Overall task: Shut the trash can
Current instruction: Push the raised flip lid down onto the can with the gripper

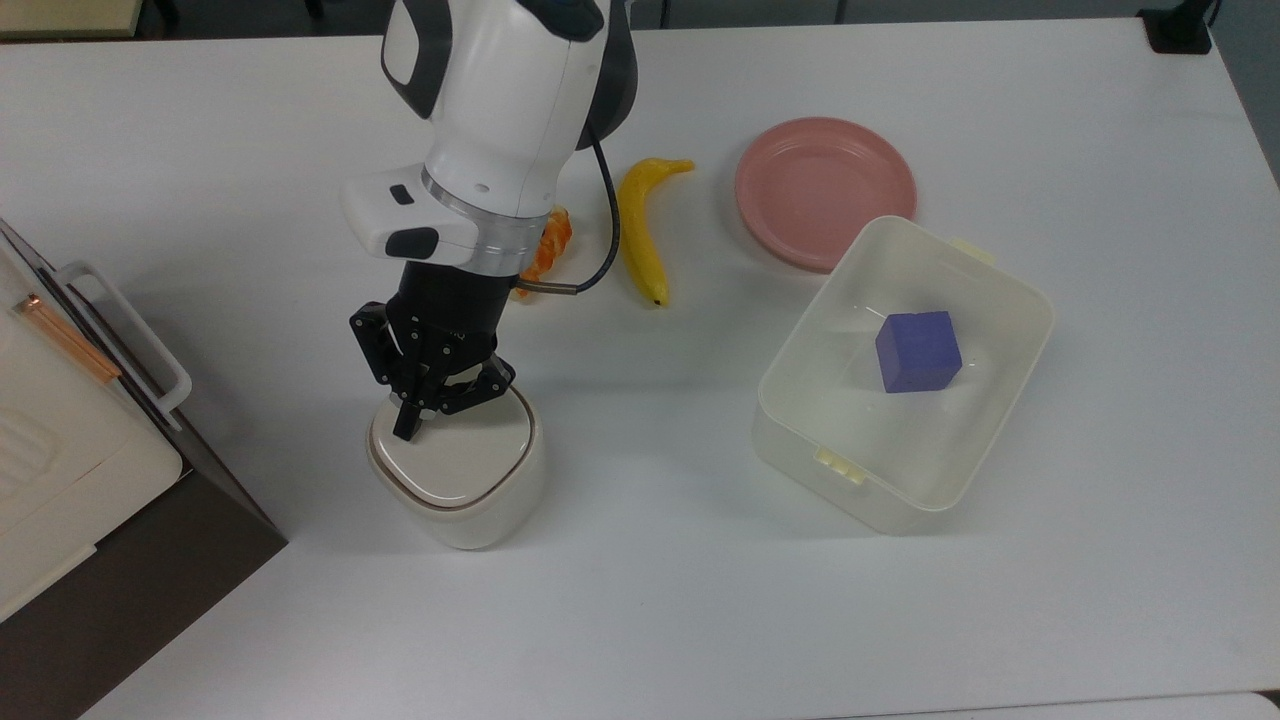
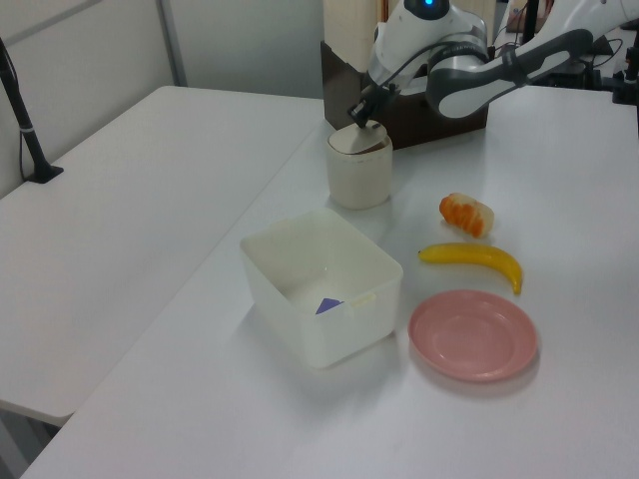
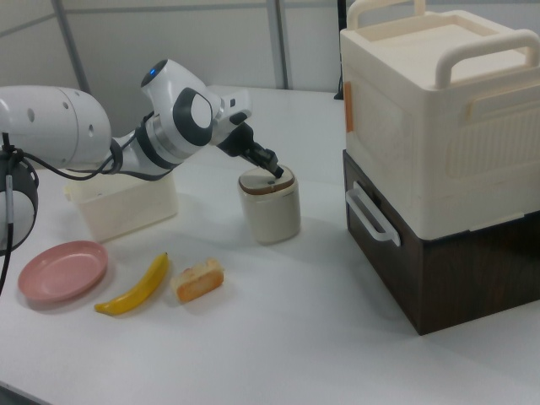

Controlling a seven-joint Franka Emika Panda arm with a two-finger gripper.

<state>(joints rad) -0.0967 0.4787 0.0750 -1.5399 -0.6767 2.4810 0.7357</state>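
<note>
We see the trash can [image 1: 456,470] standing on the white table [image 1: 640,620], its beige lid [image 1: 452,455] lying nearly flat on the rim. The gripper [image 1: 410,425] presses on the lid at its ten o'clock edge in the top view, fingers drawn together, gripping nothing. At one o'clock from the can lie an orange pastry [image 1: 552,243] and a banana [image 1: 640,228]; at three o'clock sits the tub [image 1: 990,400] with a purple cube [image 1: 917,351], a pink plate [image 1: 822,190] beyond
</note>
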